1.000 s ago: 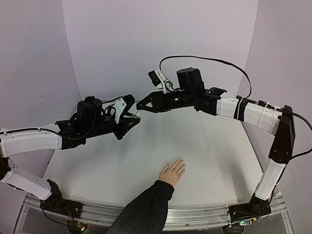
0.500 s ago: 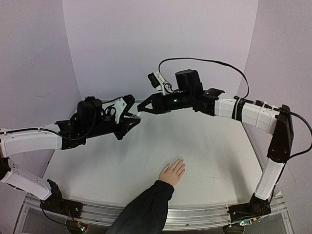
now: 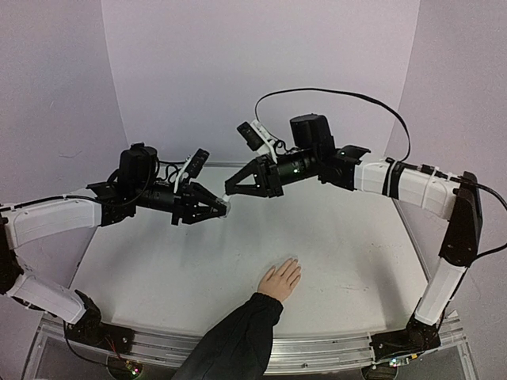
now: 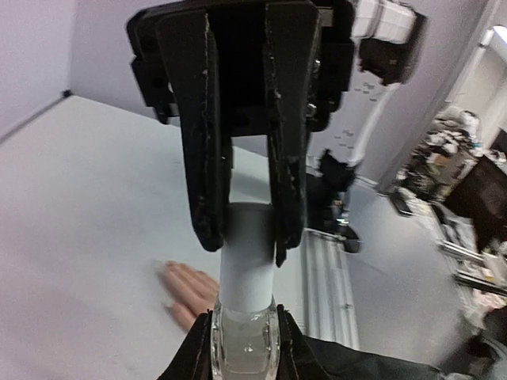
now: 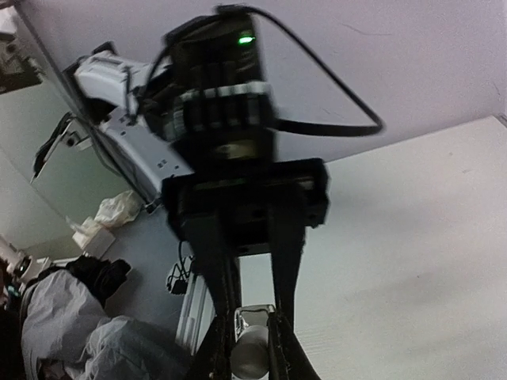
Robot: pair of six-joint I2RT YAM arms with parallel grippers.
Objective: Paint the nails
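A small clear bottle [image 4: 244, 348] with a white cap [image 4: 247, 261] is held in the air between both arms. My left gripper [image 4: 244, 336] is shut on the glass body. My right gripper [image 5: 248, 356] is shut on the cap [image 5: 252, 360], facing the left one. In the top view the two grippers, left [image 3: 220, 208] and right [image 3: 230, 192], meet tip to tip above the table's middle. A light-skinned hand [image 3: 279, 279] with a dark sleeve lies flat nearer the front. Its nails [image 3: 294, 262] are tiny pale tips pointing at the grippers, well below and apart from them.
The white table [image 3: 356, 245] is ringed by pale walls, with a metal rail [image 3: 317, 352] along the front edge. The sleeved forearm [image 3: 230, 340] crosses that rail. A black cable [image 3: 333, 95] loops above the right arm.
My right gripper has closed on the bottle's cap. The left gripper has turned and moved right and slightly down with the bottle. The hand has stayed still.
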